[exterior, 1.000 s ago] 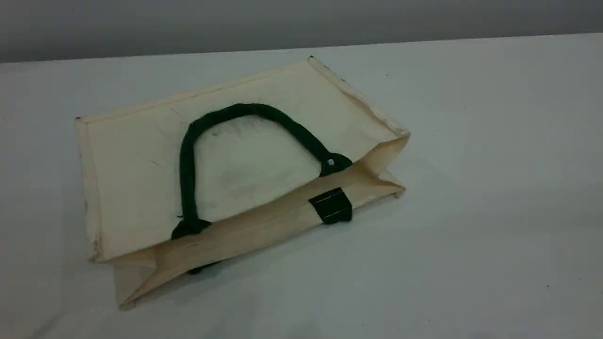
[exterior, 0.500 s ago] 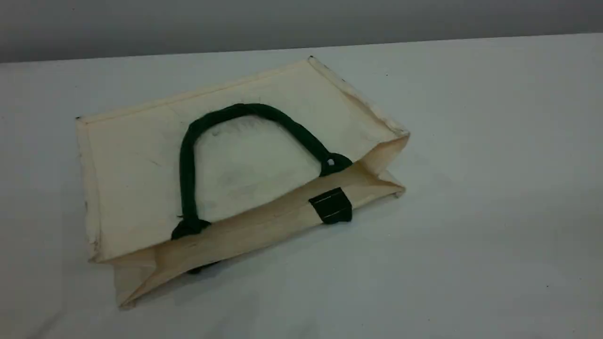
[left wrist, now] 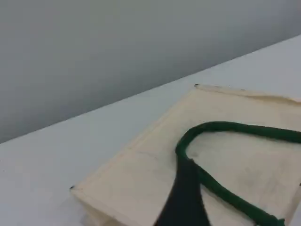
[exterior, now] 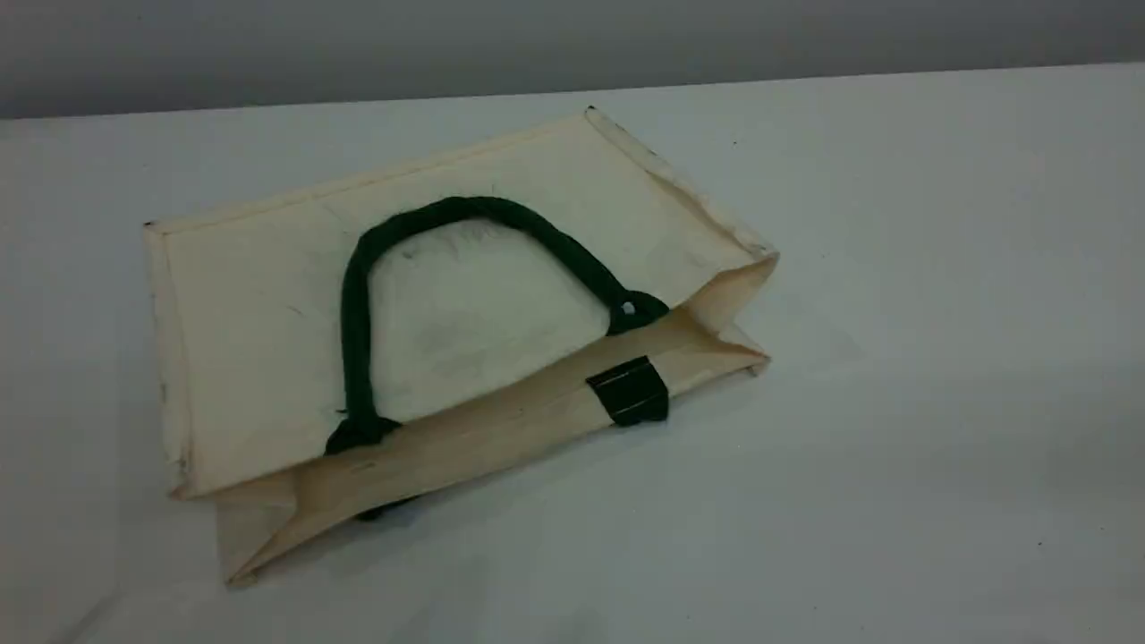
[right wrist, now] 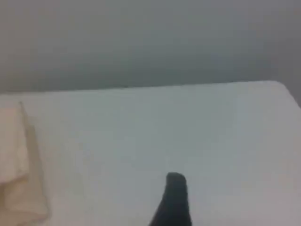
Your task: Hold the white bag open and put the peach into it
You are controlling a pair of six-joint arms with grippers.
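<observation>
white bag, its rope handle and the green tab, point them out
white bag (exterior: 250, 322): scene view, bare top panel
rope handle (exterior: 465, 207): scene view, top of its arch
green tab (exterior: 631, 391): scene view, middle of the tab

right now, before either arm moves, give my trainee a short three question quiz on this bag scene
1. True or false: the white bag lies flat on the table.
2. Pick one: the upper green handle is A) folded back onto the bag's top face, B) hanging over the table edge, C) held up by a pincer.
3. Short answer: which wrist view shows that handle?

Key: 1 true. 2 A. 3 the left wrist view; the right one shows only an edge of the bag.
</observation>
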